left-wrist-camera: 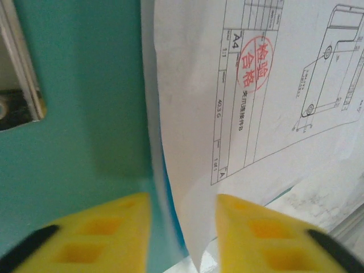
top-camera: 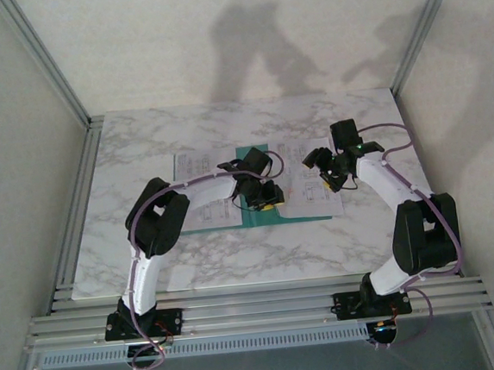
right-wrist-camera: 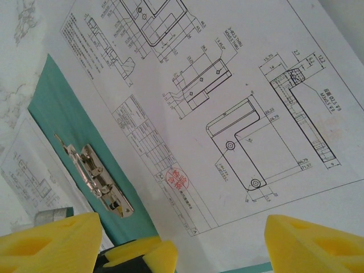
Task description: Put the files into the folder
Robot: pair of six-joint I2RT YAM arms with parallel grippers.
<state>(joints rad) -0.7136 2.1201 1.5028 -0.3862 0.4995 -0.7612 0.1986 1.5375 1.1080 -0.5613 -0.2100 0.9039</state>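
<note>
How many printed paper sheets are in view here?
2. One white printed drawing sheet lies over the left half of the open thin teal-green card folder; the other lies over its right half. Further sheets may be stacked underneath, hidden.

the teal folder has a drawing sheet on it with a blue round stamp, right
Not quite. The stamp is red, not blue; the left wrist view shows it plainly. The rest holds: the folder is teal, and the drawing sheet lies on it.
</note>
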